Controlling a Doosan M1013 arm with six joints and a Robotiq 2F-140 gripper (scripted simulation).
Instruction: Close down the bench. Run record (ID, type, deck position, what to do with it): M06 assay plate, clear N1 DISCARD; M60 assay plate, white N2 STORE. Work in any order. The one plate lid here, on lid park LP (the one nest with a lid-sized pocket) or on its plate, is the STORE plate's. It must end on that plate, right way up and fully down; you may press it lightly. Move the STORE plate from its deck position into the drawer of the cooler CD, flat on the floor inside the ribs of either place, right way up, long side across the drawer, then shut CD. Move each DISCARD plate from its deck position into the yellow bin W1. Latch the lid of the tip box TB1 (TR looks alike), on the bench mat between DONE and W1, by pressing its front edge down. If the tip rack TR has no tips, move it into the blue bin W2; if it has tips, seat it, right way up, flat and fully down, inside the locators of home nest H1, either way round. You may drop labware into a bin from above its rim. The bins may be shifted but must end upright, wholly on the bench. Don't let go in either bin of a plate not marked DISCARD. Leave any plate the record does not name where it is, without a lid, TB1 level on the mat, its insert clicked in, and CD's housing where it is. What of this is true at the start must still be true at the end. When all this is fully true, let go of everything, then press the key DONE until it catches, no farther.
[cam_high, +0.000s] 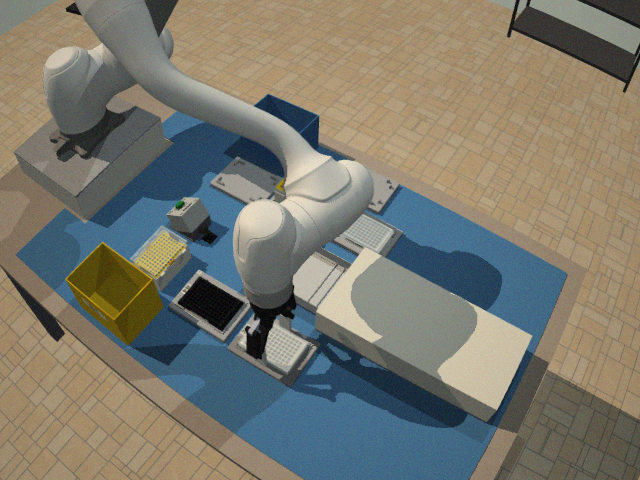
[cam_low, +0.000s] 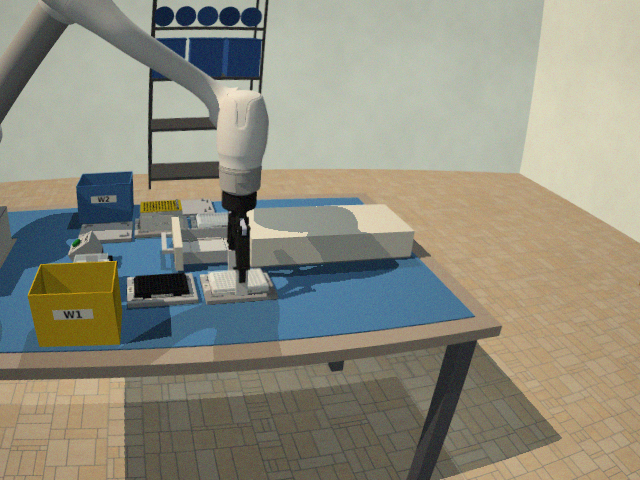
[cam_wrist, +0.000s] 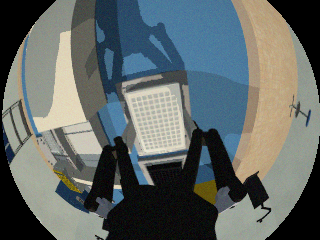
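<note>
A pale well plate (cam_high: 281, 348) lies in the front nest, next to the black plate (cam_high: 209, 303). It also shows in the exterior view (cam_low: 236, 282) and the wrist view (cam_wrist: 159, 119). My gripper (cam_high: 263, 341) is down over this plate's left part, with its fingers open and straddling the plate's two long sides. I cannot tell whether they touch it. A second pale plate (cam_high: 367, 232) sits in a nest behind the cooler CD (cam_high: 423, 325). CD's drawer (cam_high: 317, 276) stands pulled out.
The yellow bin W1 (cam_high: 113, 291) is at the front left and the blue bin W2 (cam_low: 104, 196) at the back. The tip box TB1 (cam_high: 160, 253) and the DONE key box (cam_high: 187, 214) stand between them. A yellow tip rack (cam_low: 160, 206) sits at the back.
</note>
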